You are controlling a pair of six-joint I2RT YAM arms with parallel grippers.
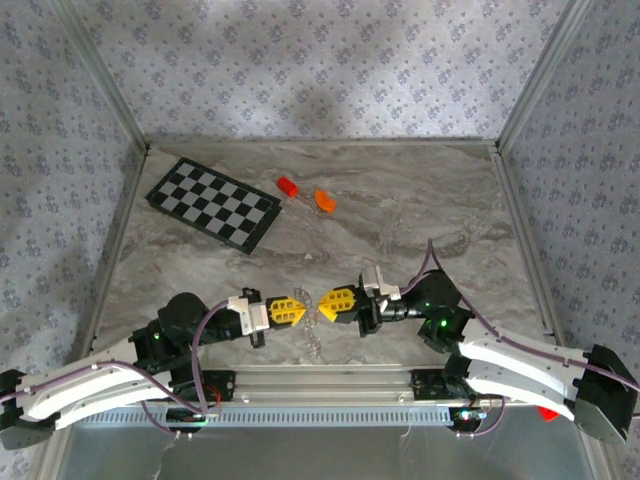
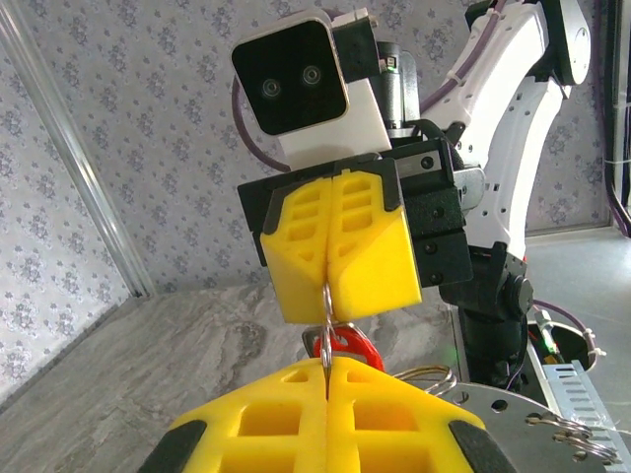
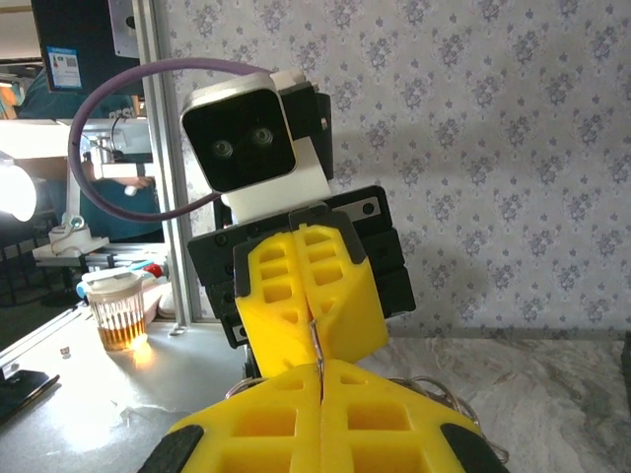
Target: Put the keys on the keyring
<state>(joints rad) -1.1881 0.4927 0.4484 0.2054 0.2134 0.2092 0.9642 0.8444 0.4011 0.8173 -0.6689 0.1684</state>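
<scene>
Keyring well apart from checkered board, orange block

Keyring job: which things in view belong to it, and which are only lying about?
Job: keyring, with left hand and right hand shut on it; red-headed key.
Lying about: checkered board, red brick, orange block.

Overhead downward; wrist views close, head-on: right tool, left tool.
</scene>
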